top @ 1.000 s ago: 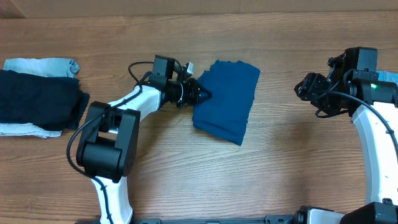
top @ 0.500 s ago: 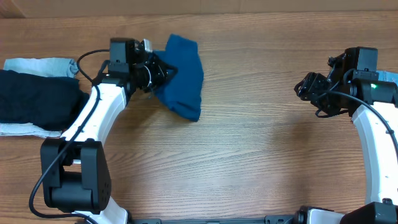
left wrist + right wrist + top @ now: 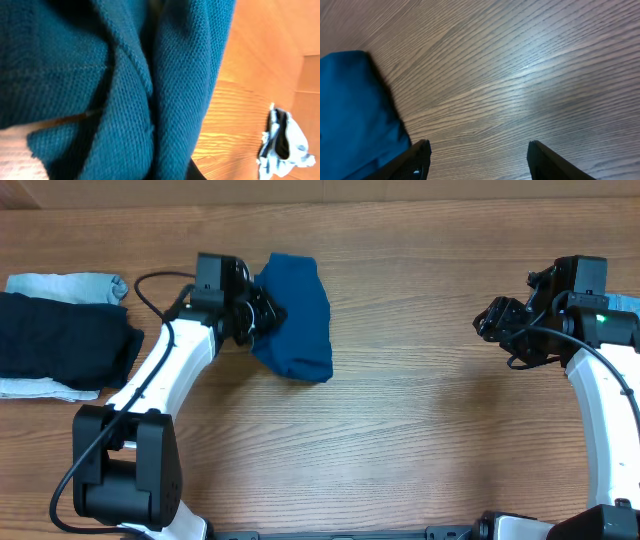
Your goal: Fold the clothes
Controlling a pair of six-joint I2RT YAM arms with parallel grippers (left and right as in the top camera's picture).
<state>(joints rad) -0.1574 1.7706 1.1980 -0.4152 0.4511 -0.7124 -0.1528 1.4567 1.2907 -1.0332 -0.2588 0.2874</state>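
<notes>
A wood-grain table (image 3: 400,430) fills the overhead view, with a paler strip running beyond its far edge; nothing more of the room shows. The royal-blue polo shirt (image 3: 295,315) hangs bunched from the left gripper over the far left-centre of the table. The left gripper (image 3: 262,315) is at the shirt's left edge, its jaws clamped together on the fabric. At the far left of the table, well apart from the shirt, a near-black folded garment (image 3: 60,340) rests on a pale cloth (image 3: 40,388), with a light-blue denim piece (image 3: 70,283) just behind it. The right gripper (image 3: 495,320) hangs over bare wood on the right side, far from the shirt. The left wrist view gives what the overhead cannot: the shirt's knit weave up close, creased into overlapping folds that crowd the picture, and the stacked clothes small in the lower right corner (image 3: 285,145). The right wrist view shows the right gripper (image 3: 480,160) with its jaws standing apart and nothing between them but tabletop, the shirt's blue edge off to the left.
</notes>
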